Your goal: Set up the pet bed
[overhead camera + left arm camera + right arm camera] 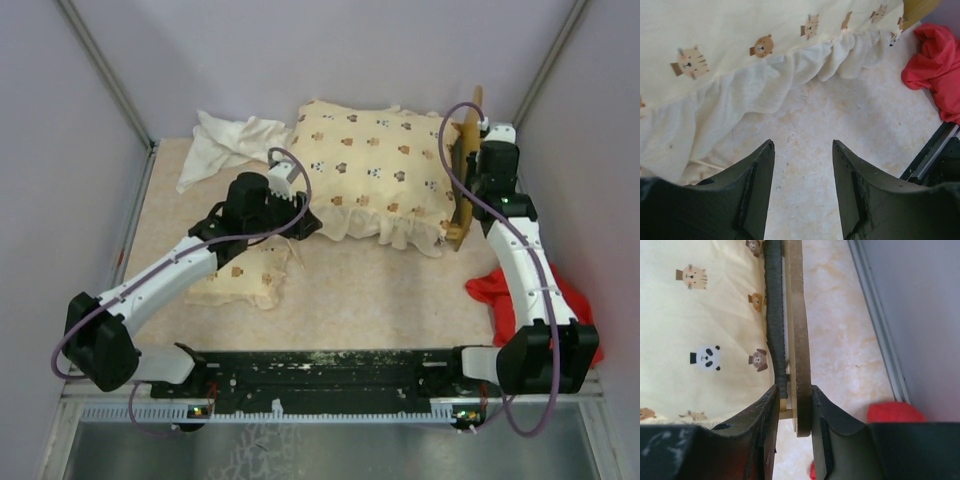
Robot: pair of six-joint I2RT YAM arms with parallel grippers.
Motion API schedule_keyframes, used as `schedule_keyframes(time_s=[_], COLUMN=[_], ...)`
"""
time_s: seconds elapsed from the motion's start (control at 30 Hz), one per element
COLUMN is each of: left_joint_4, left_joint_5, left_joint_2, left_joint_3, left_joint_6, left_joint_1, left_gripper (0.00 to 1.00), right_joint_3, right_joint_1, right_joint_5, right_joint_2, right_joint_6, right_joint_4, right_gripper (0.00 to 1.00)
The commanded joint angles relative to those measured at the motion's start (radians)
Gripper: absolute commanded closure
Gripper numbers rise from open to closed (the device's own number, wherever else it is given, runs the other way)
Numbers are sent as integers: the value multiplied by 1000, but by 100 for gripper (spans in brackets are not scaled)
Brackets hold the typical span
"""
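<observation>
Grip looks sound; the light-yellow wooden headboard [799,340] seems stiff — right gripper [794,391] clamps its edge. Left gripper [802,146] gapes, empty

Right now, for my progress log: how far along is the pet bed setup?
Done: the cushion lies on the bed frame. In hand: the right fingers pinch the frame's wooden headboard; the left fingers hang open, empty. Left: the small pillow is on the table, not on the bed.
</observation>
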Motion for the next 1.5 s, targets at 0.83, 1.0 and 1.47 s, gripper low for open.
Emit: schedule_keyframes(time_s=[0.83, 1.0, 1.47], left_joint_4=[649, 668, 615], left_joint_5=[-52, -117, -184], left_joint_2=[464, 573, 659], left_joint_3=[-7, 81, 179], left_joint_6=[-201, -224, -196], left_joint_1=[-350, -369, -379], left_gripper=[40, 39, 97], right_joint_3=[-77, -87, -129], right_joint_1=[125, 125, 125], right_joint_5=[-56, -76, -174], right_joint_2=[-344, -365, -416], right_joint_6=[167, 168, 179], right_joint_4=[-219, -197, -171], right_gripper=[40, 39, 43])
